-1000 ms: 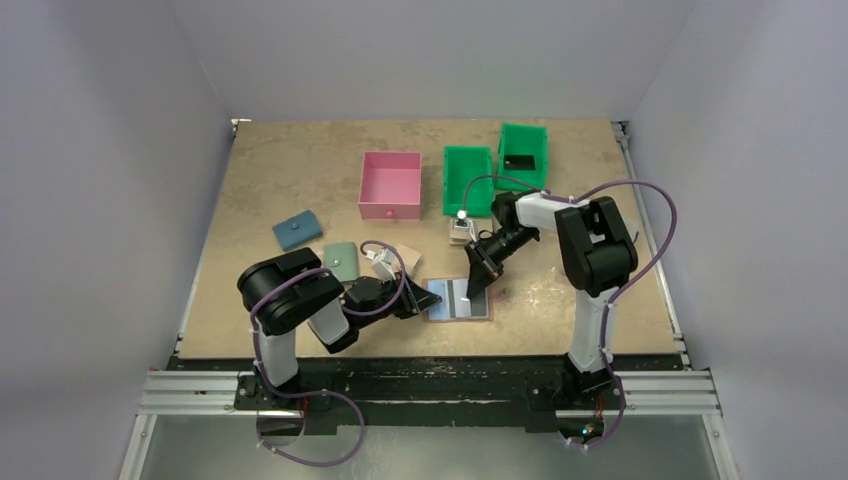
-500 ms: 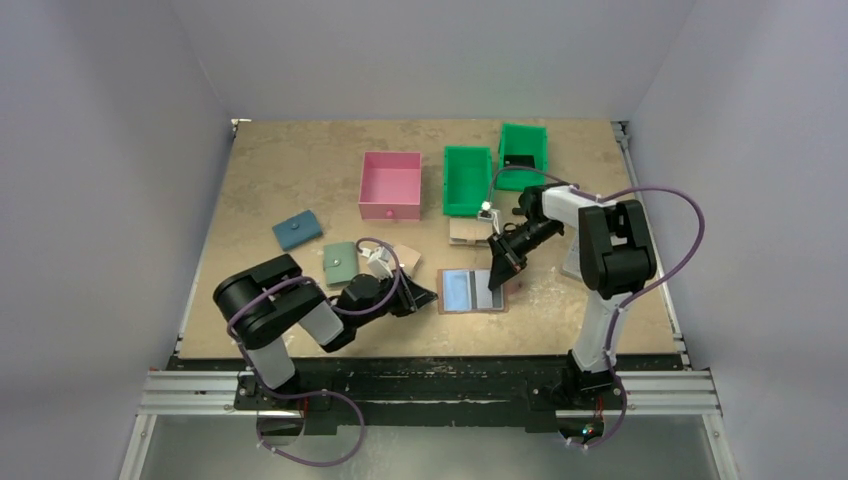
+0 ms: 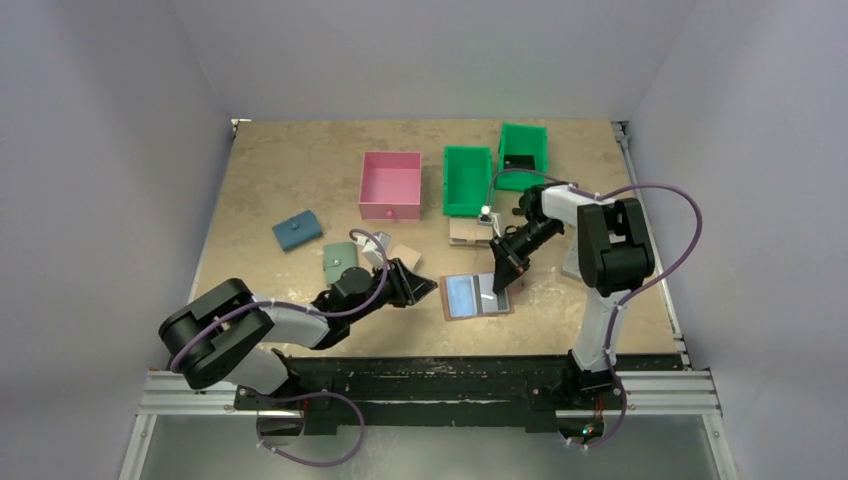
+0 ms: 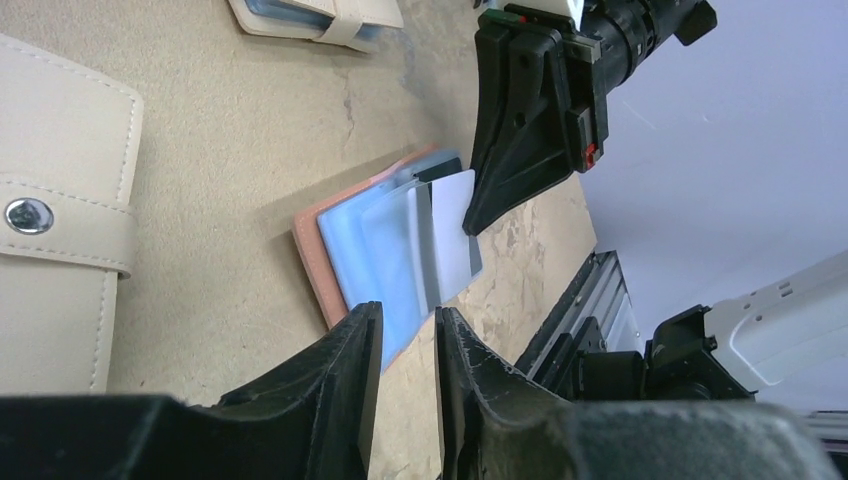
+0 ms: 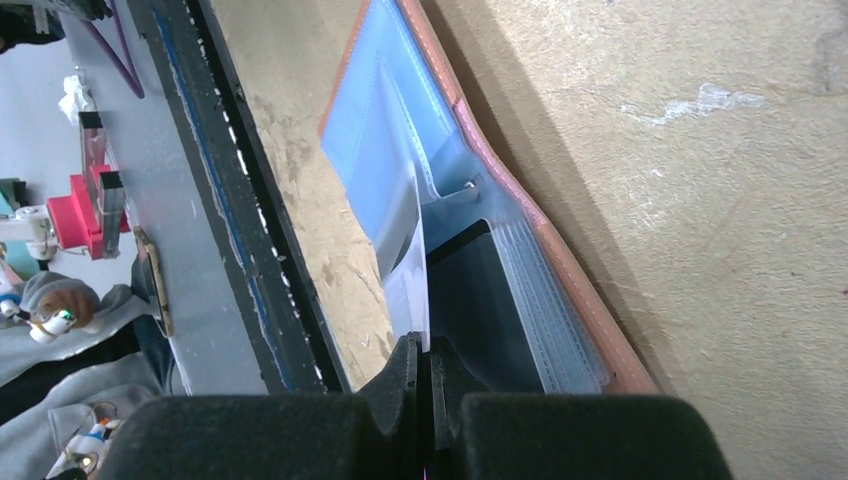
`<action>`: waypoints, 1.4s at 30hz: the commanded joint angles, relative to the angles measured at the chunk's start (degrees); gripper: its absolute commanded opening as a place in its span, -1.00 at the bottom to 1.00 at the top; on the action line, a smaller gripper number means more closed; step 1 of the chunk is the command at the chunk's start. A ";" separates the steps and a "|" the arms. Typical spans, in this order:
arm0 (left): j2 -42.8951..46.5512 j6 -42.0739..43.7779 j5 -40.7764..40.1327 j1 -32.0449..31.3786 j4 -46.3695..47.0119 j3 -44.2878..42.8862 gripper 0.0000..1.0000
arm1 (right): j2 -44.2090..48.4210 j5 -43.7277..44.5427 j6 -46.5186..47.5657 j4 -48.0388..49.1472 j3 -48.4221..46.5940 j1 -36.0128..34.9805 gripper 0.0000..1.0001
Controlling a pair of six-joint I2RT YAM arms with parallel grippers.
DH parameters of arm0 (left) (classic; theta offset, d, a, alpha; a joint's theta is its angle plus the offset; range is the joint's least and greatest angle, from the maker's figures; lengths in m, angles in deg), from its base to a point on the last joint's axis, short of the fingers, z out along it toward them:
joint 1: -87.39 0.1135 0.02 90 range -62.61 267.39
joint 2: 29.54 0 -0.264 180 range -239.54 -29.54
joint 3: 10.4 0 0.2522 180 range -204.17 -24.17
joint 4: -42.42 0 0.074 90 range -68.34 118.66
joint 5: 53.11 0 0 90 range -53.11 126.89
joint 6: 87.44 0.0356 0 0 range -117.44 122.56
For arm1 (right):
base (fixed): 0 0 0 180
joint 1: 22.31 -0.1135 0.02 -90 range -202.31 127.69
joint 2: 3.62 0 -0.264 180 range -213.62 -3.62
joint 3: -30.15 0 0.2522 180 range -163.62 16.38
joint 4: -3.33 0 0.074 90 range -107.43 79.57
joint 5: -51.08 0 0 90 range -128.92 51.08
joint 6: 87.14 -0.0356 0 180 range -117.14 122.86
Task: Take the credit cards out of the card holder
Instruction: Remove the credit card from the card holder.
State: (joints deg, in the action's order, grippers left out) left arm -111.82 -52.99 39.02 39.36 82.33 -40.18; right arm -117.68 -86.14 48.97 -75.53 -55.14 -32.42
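Terracotta leather card holder (image 3: pixel 462 296), top view: over the last second it had slid a little to the right, and the left gripper (image 3: pixel 424 289), earlier against its left edge, now stood just beside it but apart. The right gripper (image 3: pixel 500 282) had followed, its tip over the holder's right half. The holder therefore appeared no longer pinned, so a further pull might drag it rather than free a card. Left wrist view: the left jaws were slightly parted and empty, with the open holder lying ahead of them. A pale grey card (image 4: pixel 450 225) rose tilted from the blue lining to the right gripper's tip. Right wrist view: the right fingers were clenched on that card's edge, and its far end seemingly remained in the sleeve. The black card (image 5: pixel 485 300) lay in its clear pocket, just beside the fingertips.
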 commanded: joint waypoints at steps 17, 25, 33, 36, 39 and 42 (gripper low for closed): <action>-20.51 -2.63 2.76 -6.01 14.30 -8.35 -0.45 | -1.86 0.38 -1.82 0.94 -1.77 -8.30 -1.00; -27.15 -6.05 2.10 -6.22 10.89 -9.45 -0.96 | -1.36 3.59 -2.67 1.09 -2.73 -7.70 -1.00; -29.48 -7.73 1.39 -6.07 17.14 -5.08 -1.00 | -0.14 6.98 -0.25 -3.93 -8.37 -4.51 -1.00; -28.50 -7.38 2.51 -5.71 21.46 -4.14 -0.98 | 1.27 6.74 1.25 -5.91 -10.37 -4.35 -1.00; -23.83 -5.33 2.09 -5.58 19.53 -3.89 -0.86 | 2.81 6.52 2.46 -7.78 -13.06 -4.09 -1.00; -16.25 -1.53 0.75 -5.58 12.04 -4.47 -0.72 | 4.44 5.07 5.27 -10.83 -16.14 -3.82 -1.00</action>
State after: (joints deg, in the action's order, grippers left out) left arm -137.26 -59.64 41.09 33.39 98.70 -44.42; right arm -118.31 -80.37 49.34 -81.92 -66.49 -36.55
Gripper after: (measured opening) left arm 0.104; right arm 0.025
